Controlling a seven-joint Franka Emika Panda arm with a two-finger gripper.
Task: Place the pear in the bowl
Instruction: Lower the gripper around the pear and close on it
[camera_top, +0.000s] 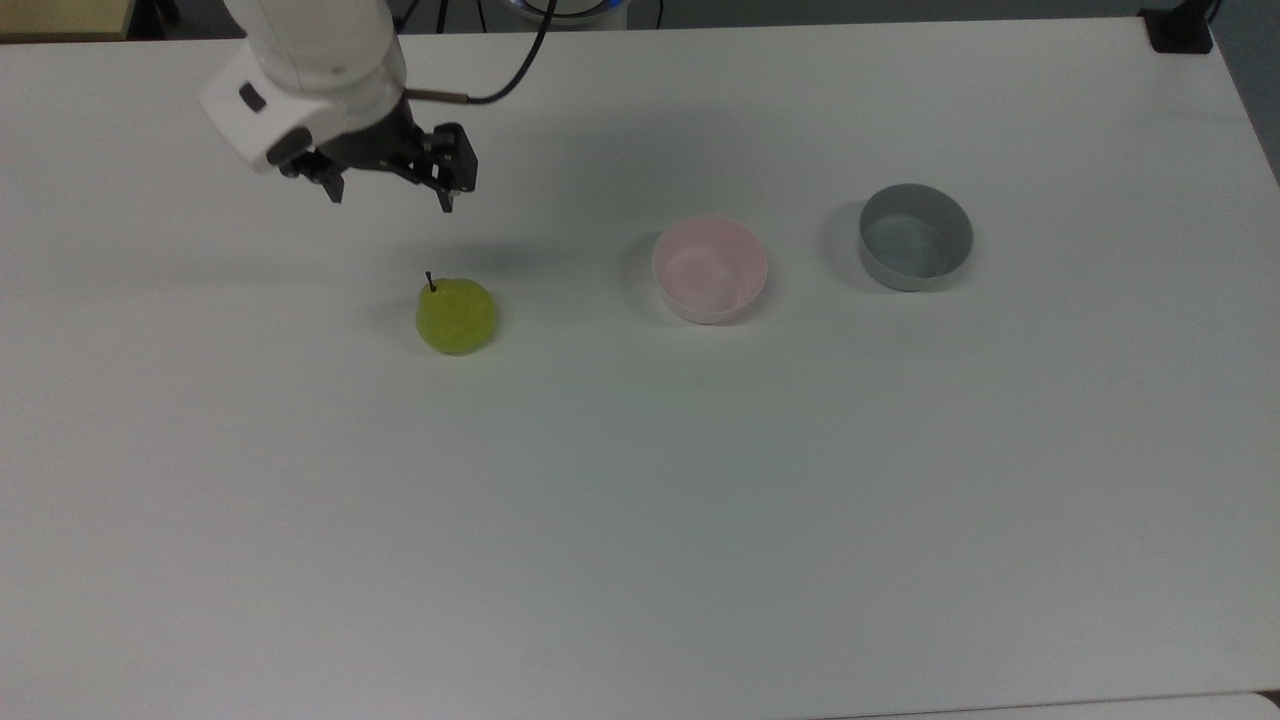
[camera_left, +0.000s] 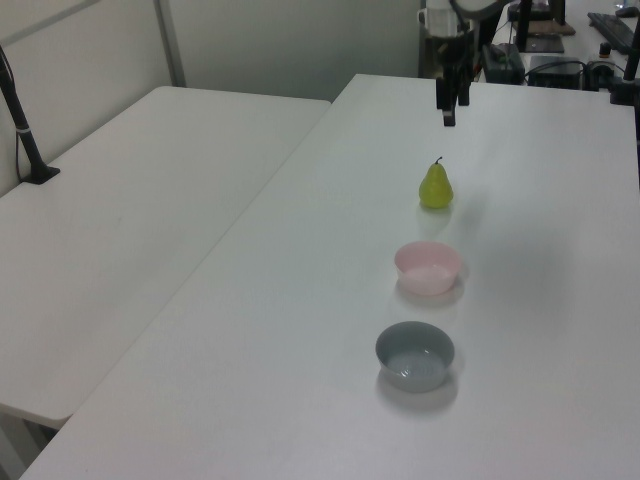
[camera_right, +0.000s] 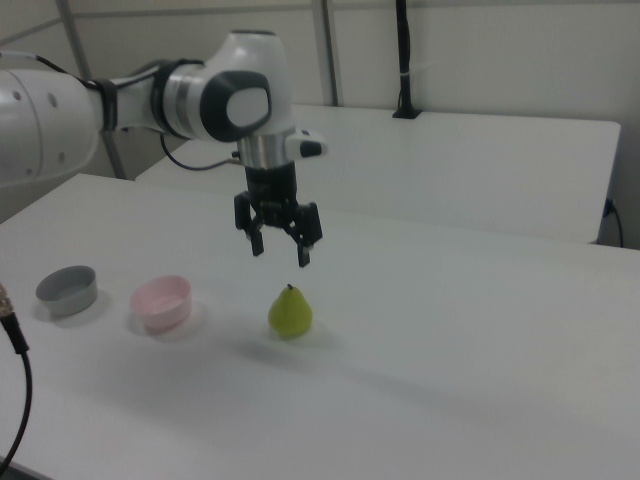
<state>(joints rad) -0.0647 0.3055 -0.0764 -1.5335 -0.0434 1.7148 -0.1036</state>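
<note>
Standing upright on the desk, the pear sits to the top view's left of the pink bowl, well apart from it. The end effector hangs above and beyond it, fingers spread and empty. The pear looks light, hard and smooth-skinned, likely slippery; gripping across its wide lower belly, below the stem, seems safest.

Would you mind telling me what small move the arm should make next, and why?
Probably bring the gripper over the pear and lower it. The jaws are open and hang above and off to the side of the pear, which stands upright on the table, apart from the pink bowl.
</note>
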